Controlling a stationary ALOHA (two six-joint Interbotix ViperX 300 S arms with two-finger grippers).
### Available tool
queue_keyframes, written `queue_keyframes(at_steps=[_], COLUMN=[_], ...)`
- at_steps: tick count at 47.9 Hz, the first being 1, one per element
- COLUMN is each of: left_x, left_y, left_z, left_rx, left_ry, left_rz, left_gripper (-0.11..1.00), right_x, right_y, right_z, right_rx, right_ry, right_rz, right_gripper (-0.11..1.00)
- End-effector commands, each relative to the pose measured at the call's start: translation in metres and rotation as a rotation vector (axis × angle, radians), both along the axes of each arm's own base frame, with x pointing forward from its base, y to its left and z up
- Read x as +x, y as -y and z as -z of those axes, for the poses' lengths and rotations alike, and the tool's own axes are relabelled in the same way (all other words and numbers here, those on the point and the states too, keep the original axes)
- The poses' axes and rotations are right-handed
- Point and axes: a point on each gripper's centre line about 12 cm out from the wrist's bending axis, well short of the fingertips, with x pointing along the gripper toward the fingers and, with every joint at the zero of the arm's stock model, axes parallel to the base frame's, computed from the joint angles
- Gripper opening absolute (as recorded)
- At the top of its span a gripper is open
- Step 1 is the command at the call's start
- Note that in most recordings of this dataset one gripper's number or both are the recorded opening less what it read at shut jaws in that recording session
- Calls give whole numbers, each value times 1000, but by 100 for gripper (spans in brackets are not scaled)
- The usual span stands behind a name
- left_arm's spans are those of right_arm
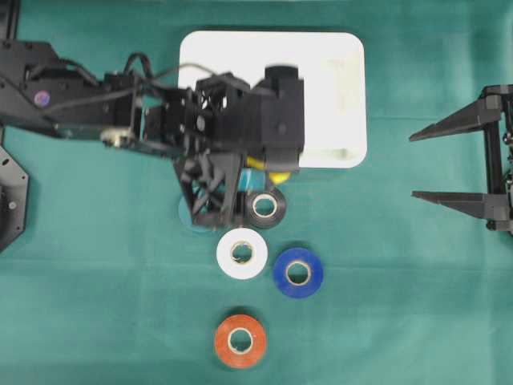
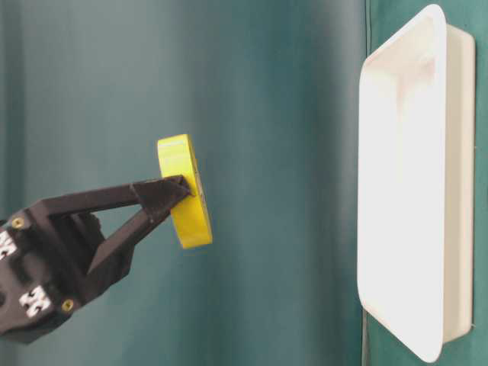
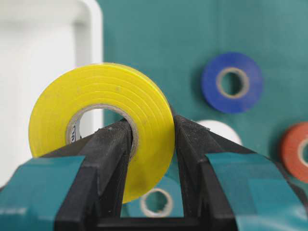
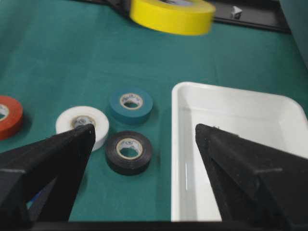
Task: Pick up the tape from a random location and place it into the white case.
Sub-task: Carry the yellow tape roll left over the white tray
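Left claw (image 3: 151, 144) pinching the yellow roll of vinyl tape (image 3: 103, 125), one finger through the cardboard core, the other on the outer wall; roll held off the green-cloth counter (image 1: 96, 305), tilted, as the table-level view shows. From overhead the roll peeks out under the arm just beside the near edge of the shallow white rectangular plastic case (image 1: 345, 88), not inside it. Just past the claw: black tape roll (image 1: 265, 208) flat on the cloth, teal tape roll (image 4: 131, 104) next to it, mostly hidden under the arm from overhead. Further out: white tape roll (image 1: 242, 253) and blue tape roll (image 1: 298, 273) near each other, orange tape roll (image 1: 240, 340) apart from them. Right claw (image 1: 450, 161) spread wide at the right edge, holding nothing, well apart from everything.
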Motion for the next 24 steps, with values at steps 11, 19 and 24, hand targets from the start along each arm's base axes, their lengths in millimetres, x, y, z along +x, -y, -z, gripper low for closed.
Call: queue_keyframes(at_steps=[11,19,24], left_x=[-6,-11,-15], left_y=[-53,-86,-104], left_z=[-21,-25,-25], left_rx=[6,12,15], left_ry=[66,79,80], left_rz=[-126,-205,-248], left_gripper=[23,23,23], right_x=[2,2,2], right_y=[0,1,1], right_z=[-8,-9,-9], right_rx=[-5,-5,-5], right_ry=[21,18,17], right_rz=[1,4,5], right_gripper=[92,92,92])
